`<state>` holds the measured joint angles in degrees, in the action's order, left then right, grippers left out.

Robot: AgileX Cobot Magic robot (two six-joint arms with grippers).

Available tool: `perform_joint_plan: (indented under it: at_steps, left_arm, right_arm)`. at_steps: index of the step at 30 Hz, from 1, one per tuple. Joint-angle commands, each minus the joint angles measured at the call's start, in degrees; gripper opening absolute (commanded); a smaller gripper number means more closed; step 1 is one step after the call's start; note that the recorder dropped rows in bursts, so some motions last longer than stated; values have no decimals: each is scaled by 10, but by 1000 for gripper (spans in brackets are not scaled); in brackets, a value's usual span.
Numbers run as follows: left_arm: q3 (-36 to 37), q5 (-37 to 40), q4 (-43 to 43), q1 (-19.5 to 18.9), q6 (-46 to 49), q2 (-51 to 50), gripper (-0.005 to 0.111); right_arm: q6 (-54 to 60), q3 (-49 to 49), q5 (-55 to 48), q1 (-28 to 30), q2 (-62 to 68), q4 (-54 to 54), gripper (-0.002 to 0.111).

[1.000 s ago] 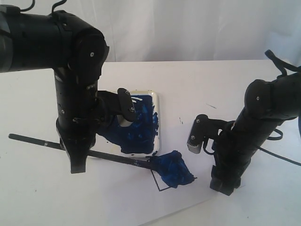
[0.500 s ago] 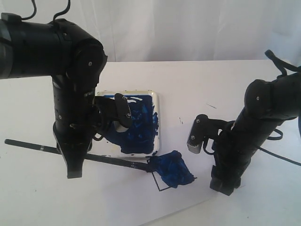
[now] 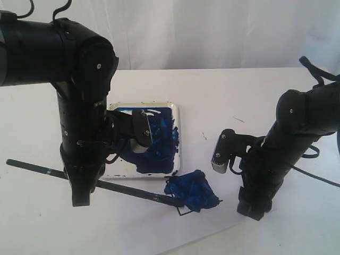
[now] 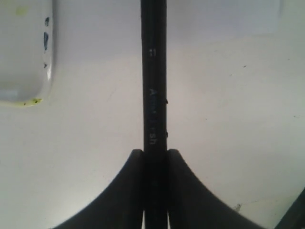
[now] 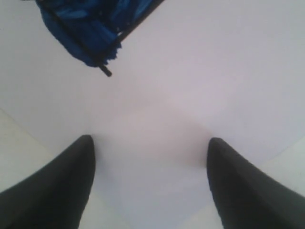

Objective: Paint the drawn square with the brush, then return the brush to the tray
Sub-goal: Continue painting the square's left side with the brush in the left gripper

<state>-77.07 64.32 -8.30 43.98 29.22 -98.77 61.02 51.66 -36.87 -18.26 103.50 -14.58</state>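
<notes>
The square (image 3: 195,195) lies at 5 o'clock of the tray (image 3: 179,139), mostly smeared dark blue, with its 7 o'clock corner bare. The brush (image 3: 125,189) slants low over the bench (image 3: 255,87), handle toward 9 o'clock and tip at the blue patch's 8 o'clock edge. The left pincer (image 4: 155,153) clamps the handle narrowly. At the square's 3 o'clock, the right pincer (image 5: 150,148) hangs wide and empty.

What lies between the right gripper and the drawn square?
Only bare white paper lies between the open right gripper and the blue-smeared drawn square. The right wrist view shows this.
</notes>
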Motion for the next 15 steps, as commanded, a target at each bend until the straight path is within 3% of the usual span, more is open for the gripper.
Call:
perform_joint_plan:
  at_steps: [1,15]
  left_arm:
    - [4,12,30,1,14,8,0]
    - [4,2,-39,1,-29,7,0]
  right_arm:
    - [-2,-4,-2,0,14,-1,63]
    - [-2,-4,-2,0,14,-1,63]
